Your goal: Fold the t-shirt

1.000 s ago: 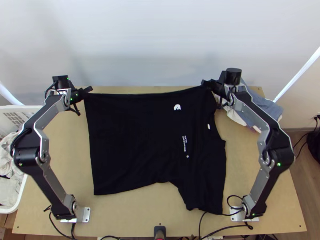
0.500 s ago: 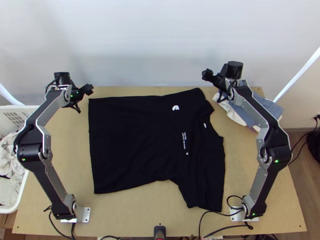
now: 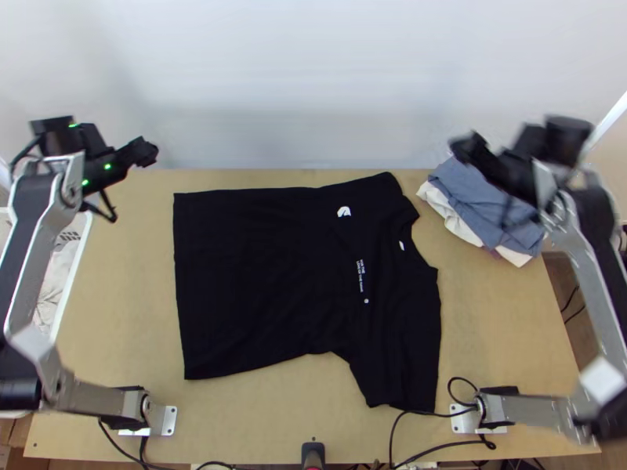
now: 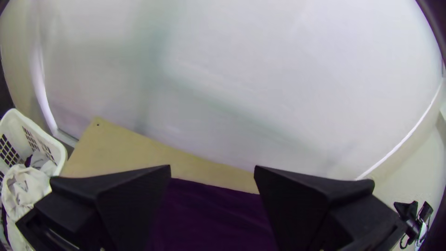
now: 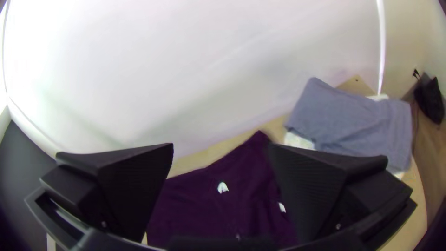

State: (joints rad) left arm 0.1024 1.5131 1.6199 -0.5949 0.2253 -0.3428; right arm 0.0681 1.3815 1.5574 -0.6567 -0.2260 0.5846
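Black shirt (image 3: 266, 282), likely soft and light, lies between your widely parted, empty left gripper (image 4: 212, 168) and right gripper (image 5: 220, 146); pinch a hem corner (image 3: 179, 200).

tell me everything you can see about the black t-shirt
The t-shirt is black, of soft-looking thin cloth, spread front up on the table, nearly flat with slight ripples. In the top view its straight hem is at left, its neckline at right with a small white mark inside. The near sleeve points to the near edge; the far side juts out less. The chest has a white emblem and small white lettering. The left gripper and right gripper are clear of it.
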